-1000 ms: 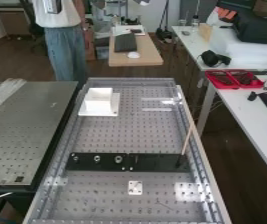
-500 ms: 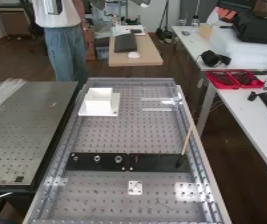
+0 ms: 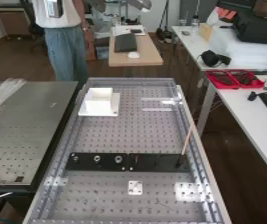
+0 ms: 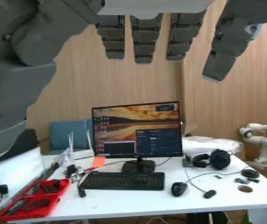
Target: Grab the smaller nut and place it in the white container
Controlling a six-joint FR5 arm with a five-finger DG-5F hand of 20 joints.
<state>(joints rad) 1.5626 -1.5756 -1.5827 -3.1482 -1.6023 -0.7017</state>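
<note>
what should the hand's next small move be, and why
Probably swing the hand towards the smaller nut: it stands on the black bar, not in the white container, while the fingers are straight, hold nothing and point at a desk with a monitor.

In the wrist view, the robot's hand [image 4: 145, 37] is relaxed and unclenched, its dark grey fingers [image 4: 179, 36] nearly straight, side by side with gaps between them. One slants away from its neighbours; the bulky thumb [image 4: 20, 87] stands well apart.
</note>
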